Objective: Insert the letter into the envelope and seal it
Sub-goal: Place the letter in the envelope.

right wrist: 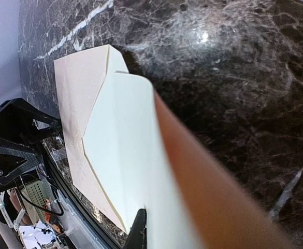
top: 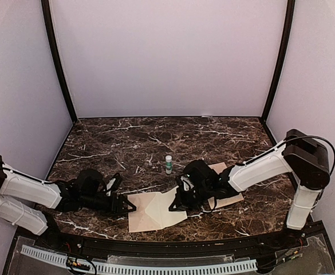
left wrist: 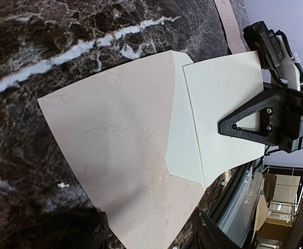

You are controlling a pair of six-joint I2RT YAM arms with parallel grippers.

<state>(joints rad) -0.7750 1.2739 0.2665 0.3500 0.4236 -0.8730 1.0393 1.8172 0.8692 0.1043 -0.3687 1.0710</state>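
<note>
Tube point(top: 168, 164) upright behind envelope point(top: 150, 211); right fingers point(right wrist: 139, 233) pinch envelope's flap; left fingers point(left wrist: 207, 236) apart.

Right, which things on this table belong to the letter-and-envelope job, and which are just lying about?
Job: the letter; the envelope.
Lying about: small white bottle; tan sheet under the right arm.
</note>
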